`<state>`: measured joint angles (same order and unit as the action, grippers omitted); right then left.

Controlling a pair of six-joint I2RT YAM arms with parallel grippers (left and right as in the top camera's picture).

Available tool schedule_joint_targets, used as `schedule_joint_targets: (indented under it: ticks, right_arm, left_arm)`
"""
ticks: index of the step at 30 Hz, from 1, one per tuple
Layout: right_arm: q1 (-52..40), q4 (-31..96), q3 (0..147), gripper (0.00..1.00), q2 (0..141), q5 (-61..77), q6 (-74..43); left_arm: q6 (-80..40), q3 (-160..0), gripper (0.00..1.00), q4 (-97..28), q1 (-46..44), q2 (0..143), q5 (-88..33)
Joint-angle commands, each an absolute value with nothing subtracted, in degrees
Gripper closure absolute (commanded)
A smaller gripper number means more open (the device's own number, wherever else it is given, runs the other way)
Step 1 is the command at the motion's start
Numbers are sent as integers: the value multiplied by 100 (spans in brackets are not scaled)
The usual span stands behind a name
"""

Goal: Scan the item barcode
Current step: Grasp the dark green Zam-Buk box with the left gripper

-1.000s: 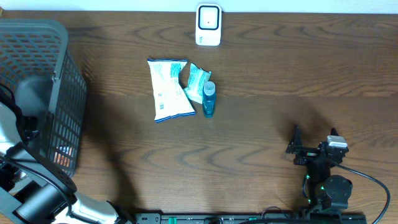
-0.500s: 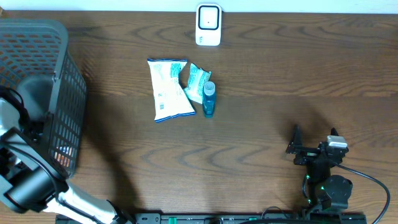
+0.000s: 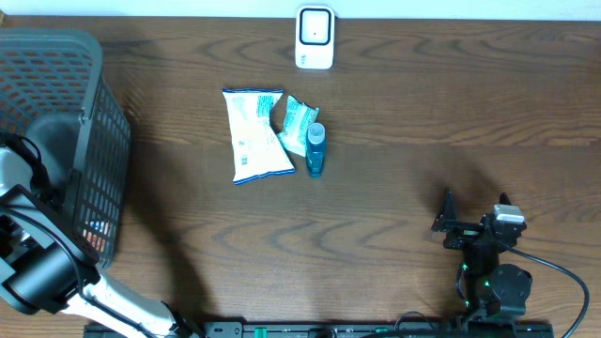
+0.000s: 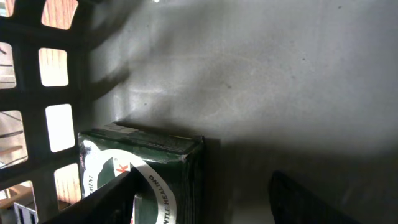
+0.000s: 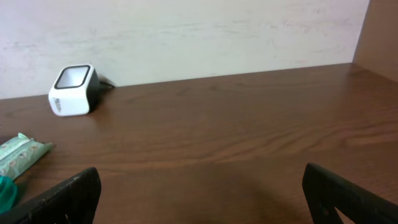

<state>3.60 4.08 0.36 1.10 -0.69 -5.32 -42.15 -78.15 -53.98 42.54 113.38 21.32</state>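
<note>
Green box point(image 4: 155, 168), dark with a white band and printed lettering, lies on the grey floor of the basket point(image 4: 25, 93), pushed up against the mesh wall on the left of the left wrist view. The left gripper point(image 4: 202, 180) hangs over it with its jaws moderately apart: one finger crosses in front of the box's left side, and the other stands to the right, with bare basket floor between it and the box. From these pictures I cannot tell whether the crossing finger touches the box. The basket sits at the left end of the worktop point(image 3: 423, 113), and the left arm point(image 3: 38, 272) reaches into it from the near side. The scanner point(image 3: 315, 38), a small white unit, stands at the far edge near the middle, well apart from the basket. Between them lie a white packet point(image 3: 255, 134), a smaller teal packet point(image 3: 299, 122) and a blue bottle point(image 3: 315, 150), close together. The right gripper point(image 5: 200, 171) rests at the near right, jaws wide with nothing between them, facing the far edge across the bare wood, the scanner off to the left.
</note>
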Motion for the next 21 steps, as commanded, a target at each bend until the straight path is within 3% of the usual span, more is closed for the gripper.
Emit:
schedule_joint_targets:
  ticks: [1,15,17,21]
  right_arm:
    - [333,440,32,1,104,-25,-464]
    - [333,440,32,1,104,-25,-464]
    - [333,440,32,1,104,-27,-462]
    - [333,440,32,1,104,-25,-464]
  left_arm:
    - [-4163,-7686,31,-5489,4298,11681,2049]
    - [-4095,-7686,30,-5719,4536,11681,2047]
    - [-4095,-7686,37,-5719,4536,11681,2047]
    - [-4095,-7682,59,-5719,4536,11681,2047]
